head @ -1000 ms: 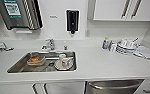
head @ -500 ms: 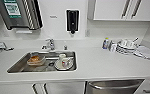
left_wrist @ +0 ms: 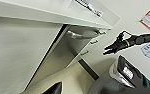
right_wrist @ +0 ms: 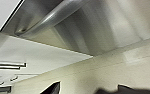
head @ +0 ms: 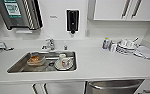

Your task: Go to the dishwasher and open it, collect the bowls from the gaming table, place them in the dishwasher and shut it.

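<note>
- While you are facing the white counter (head: 98, 62), the dishwasher (head: 113, 87) is sitting shut beneath its front edge, right of the sink (head: 18, 66).
- Its bar handle (right_wrist: 53, 16) is looming close in the right wrist view.
- Dishes (head: 63, 63) are lying in the sink.
- A pincer (left_wrist: 110, 48) is showing dark in the left wrist view; you cannot tell either pincer's opening or hold.

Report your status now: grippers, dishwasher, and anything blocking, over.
Right gripper hangs before the dishwasher, fingers unclear. Dishwasher door looks shut, bar handle close to right wrist. Nothing seen blocking the front.
</note>
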### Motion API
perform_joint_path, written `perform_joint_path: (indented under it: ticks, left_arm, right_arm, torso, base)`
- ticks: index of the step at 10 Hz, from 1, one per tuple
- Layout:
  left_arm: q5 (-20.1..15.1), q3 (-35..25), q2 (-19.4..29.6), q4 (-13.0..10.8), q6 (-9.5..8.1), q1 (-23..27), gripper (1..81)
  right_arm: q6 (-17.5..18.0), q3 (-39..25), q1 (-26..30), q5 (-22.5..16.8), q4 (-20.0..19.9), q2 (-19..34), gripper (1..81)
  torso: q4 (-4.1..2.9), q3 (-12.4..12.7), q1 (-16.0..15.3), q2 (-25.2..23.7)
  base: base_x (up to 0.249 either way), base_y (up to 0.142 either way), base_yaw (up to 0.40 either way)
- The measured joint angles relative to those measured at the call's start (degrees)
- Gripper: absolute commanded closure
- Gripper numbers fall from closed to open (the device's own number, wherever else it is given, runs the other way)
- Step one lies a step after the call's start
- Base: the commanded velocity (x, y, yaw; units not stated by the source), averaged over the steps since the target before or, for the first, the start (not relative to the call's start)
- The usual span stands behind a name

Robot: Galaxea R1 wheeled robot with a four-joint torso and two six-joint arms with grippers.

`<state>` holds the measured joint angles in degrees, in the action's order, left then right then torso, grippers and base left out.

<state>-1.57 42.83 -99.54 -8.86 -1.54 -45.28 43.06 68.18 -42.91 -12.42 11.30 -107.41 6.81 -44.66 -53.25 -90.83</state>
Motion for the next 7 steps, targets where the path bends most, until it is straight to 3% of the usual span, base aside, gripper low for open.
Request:
perform_joint_path:
  ticks: [4, 7]
  left_arm:
    - [0.06, 0.0, -1.62, 0.0, 0.02, -0.01, 1.0]
    - [0.1, 0.0, -1.78, -0.01, 0.02, -0.01, 1.0]
  right_arm:
    - [20.42, 5.83, 3.8, -3.51, -0.22, -3.5, 1.0]
    - [25.91, 8.39, 8.29, -4.85, -3.97, -5.99, 1.0]
  torso:
    - [0.0, 0.0, 0.0, 0.0]
    - [0.0, -0.02, -0.02, 0.0]
  base:
    - [0.0, 0.0, 0.0]
    - [0.0, 0.0, 0.0]
